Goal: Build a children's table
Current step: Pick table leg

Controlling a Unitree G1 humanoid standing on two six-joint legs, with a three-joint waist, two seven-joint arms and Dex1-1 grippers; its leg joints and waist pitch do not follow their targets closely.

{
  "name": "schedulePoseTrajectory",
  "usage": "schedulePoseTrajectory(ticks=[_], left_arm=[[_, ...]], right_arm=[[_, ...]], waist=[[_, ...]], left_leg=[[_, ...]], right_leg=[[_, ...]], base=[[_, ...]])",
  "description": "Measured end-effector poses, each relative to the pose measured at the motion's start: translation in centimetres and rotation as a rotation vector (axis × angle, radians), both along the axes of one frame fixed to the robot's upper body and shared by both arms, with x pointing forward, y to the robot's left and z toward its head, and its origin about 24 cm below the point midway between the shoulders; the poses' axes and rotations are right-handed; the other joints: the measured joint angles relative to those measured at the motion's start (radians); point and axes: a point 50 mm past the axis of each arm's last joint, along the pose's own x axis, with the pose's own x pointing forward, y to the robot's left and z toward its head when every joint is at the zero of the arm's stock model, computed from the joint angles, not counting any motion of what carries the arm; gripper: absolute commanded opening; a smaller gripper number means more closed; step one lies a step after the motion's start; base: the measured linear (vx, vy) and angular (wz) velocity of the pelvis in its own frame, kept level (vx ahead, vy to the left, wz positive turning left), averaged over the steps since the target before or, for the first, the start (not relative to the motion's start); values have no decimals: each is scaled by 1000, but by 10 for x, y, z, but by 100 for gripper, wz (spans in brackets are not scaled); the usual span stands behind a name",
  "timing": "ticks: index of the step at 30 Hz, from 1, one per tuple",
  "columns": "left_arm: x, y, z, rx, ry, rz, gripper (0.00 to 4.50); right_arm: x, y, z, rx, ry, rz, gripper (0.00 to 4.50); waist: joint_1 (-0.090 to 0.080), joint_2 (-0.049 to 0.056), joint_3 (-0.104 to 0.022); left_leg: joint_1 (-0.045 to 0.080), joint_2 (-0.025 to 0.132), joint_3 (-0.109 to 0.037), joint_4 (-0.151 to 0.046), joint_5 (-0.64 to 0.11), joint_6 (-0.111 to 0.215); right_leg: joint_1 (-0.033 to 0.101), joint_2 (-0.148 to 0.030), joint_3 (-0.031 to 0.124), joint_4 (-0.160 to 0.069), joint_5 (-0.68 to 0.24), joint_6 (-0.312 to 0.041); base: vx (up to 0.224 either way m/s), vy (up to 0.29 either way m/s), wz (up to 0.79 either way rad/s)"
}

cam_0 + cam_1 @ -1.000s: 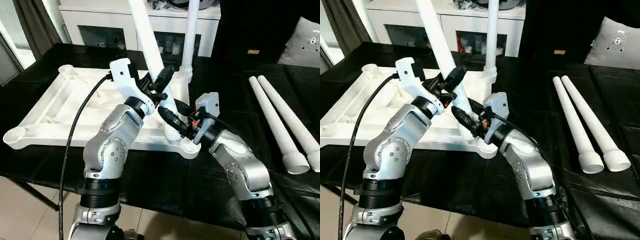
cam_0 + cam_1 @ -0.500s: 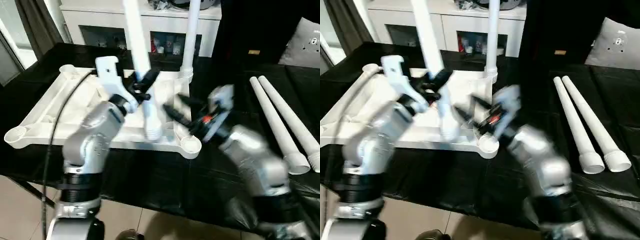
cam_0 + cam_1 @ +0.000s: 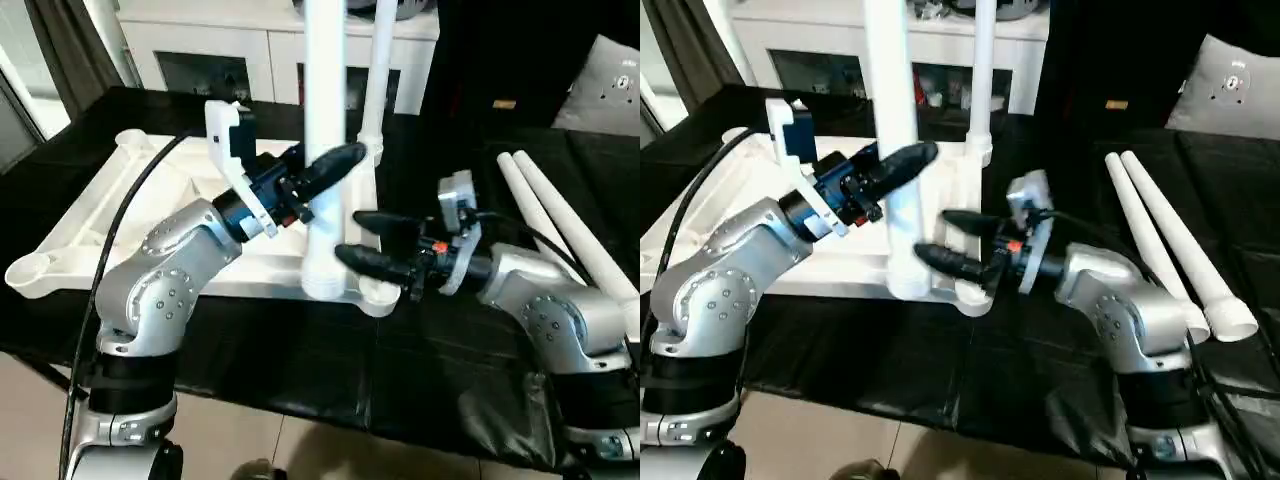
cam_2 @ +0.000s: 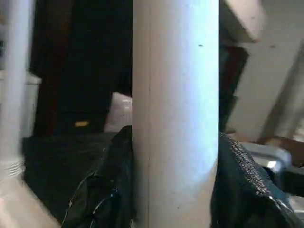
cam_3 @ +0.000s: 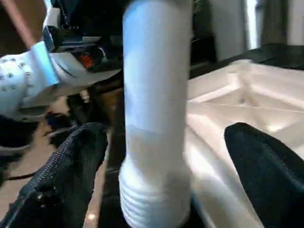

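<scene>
Head views: tabletop (image 3: 150, 200) lies underside up. One leg (image 3: 376, 80) stands in the far corner socket; two spare legs (image 3: 560, 240) lie beyond the right gripper (image 3: 368, 240), whose fingers gape wide, holding nothing. By my reading, one of four is seated.

Left wrist: left gripper (image 4: 173, 190) clamps the second leg (image 4: 175, 114), upright.

Right wrist: that leg's threaded end hangs between the open fingers, beside the near socket, not seated.

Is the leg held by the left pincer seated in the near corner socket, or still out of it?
Out. The leg stands about upright in the left pincer, its threaded end beside the empty socket.
</scene>
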Motion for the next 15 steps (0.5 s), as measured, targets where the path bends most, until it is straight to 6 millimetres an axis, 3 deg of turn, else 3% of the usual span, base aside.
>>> schedulePoseTrajectory(ticks=[13,14,15], left_arm=[[-11,-19,-4,115,-70,-140,185],[-12,-20,-5,123,-70,-148,185],[-13,-22,-5,131,-77,-155,185]], right_arm=[[0,12,-2,-35,-3,92,435],[1,12,-3,-38,-2,91,407],[1,13,-4,-42,1,91,407]], waist=[[0,-6,0],[0,-6,0],[0,-6,0]], left_leg=[[0,0,1,0,0,0],[0,0,1,0,0,0],[0,0,1,0,0,0]], right_leg=[[0,0,0,1,0,0],[0,0,0,1,0,0],[0,0,0,1,0,0]], base=[[0,0,0],[0,0,0],[0,0,0]])
